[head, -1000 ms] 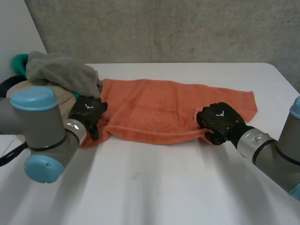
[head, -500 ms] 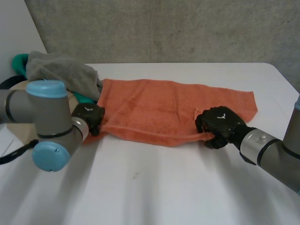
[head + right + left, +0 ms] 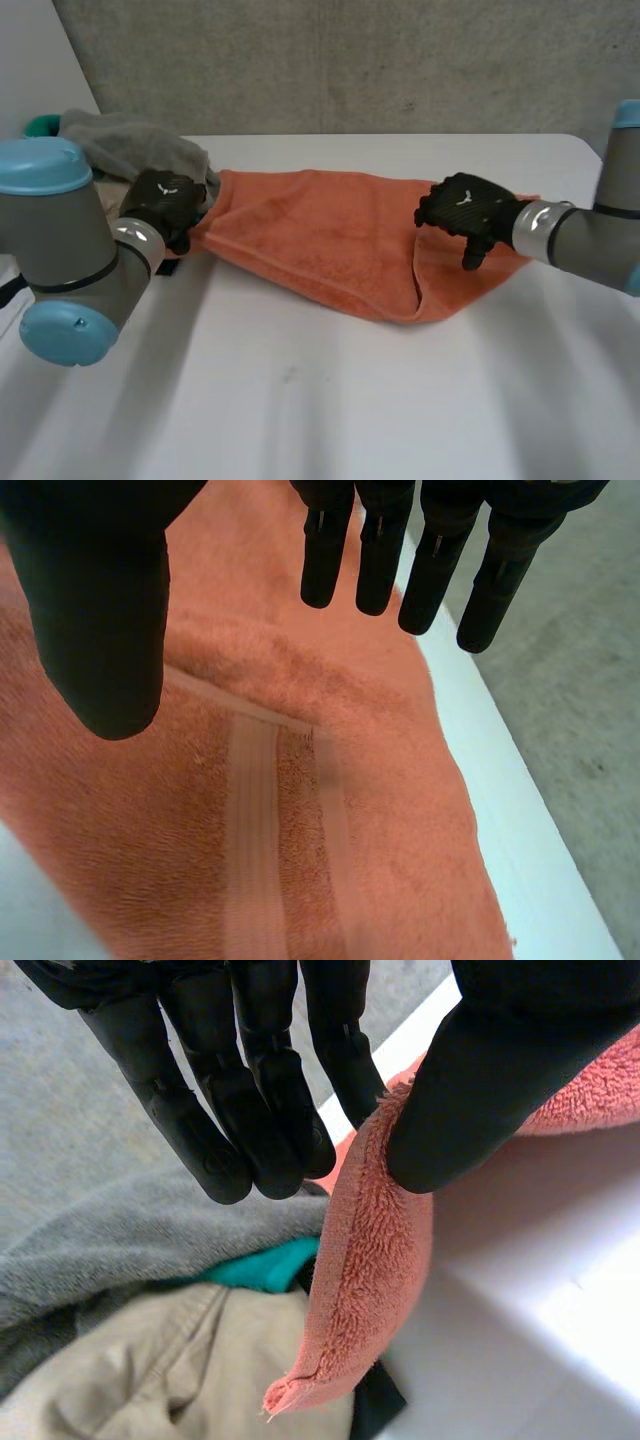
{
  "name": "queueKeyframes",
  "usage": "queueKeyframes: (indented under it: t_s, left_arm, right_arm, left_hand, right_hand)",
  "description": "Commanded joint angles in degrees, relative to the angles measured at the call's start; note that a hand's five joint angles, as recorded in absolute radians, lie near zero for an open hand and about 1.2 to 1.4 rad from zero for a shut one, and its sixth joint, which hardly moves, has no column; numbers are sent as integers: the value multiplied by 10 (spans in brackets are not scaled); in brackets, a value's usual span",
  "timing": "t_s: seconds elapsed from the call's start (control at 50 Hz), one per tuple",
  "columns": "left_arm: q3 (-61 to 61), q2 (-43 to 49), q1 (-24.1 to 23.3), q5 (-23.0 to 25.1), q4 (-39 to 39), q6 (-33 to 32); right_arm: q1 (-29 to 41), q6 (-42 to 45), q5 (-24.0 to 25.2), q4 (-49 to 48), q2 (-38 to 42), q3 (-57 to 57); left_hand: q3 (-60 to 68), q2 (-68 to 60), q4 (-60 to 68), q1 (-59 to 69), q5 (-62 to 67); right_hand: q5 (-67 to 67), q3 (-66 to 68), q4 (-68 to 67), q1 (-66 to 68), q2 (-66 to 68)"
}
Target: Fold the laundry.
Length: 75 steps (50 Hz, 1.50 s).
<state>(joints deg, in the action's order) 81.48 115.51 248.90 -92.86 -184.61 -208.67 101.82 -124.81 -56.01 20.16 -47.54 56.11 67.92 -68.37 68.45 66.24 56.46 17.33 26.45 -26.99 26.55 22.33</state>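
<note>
Head view: left robot hand (image 3: 165,200) pinching orange towel (image 3: 330,240) corner; right robot hand (image 3: 468,208) straight-fingered over its other end.

- Orange towel (image 3: 340,240): terry cloth with a thick looped pile, matt. A flat, smooth woven band (image 3: 250,830) crosses it.
- Grey towel (image 3: 130,150): soft napped cloth, matt.
- Teal cloth (image 3: 265,1265): fine-textured fabric.
- Beige garment (image 3: 150,1370): smooth plain-woven cloth with a stitched seam.
- Table (image 3: 330,400): white, smooth and hard with a low sheen.
- Left hand (image 3: 165,200) and right hand (image 3: 465,210): black shells, faintly patterned on the back. The left hand's fingers (image 3: 230,1110) are smooth and semi-gloss.
- Arm caps (image 3: 40,165): light blue, smooth, plastic-looking.
- Wall (image 3: 350,60): grey, rough, mottled concrete.
</note>
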Motion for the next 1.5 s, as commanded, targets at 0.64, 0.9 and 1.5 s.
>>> queueKeyframes:
  t_s: [0.64,0.9,1.5]
  left_arm:
    - [-1,-45,-2,-15,0,12]
    - [7,-48,-4,-15,2,14]
    - [57,-85,6,-20,69,-13]
  right_arm:
    - [17,-4,-46,-6,161,-174]
    - [28,5,-33,-33,192,-191]
    - [-79,3,-78,108,-7,-8]
  left_hand:
    - [121,-116,115,138,135]
    - [121,-116,115,138,135]
    - [121,-116,115,138,135]
  right_hand:
    - [283,292,-286,291,333]
    - [-49,-40,45,-41,1]
    - [527,535,-530,535,577]
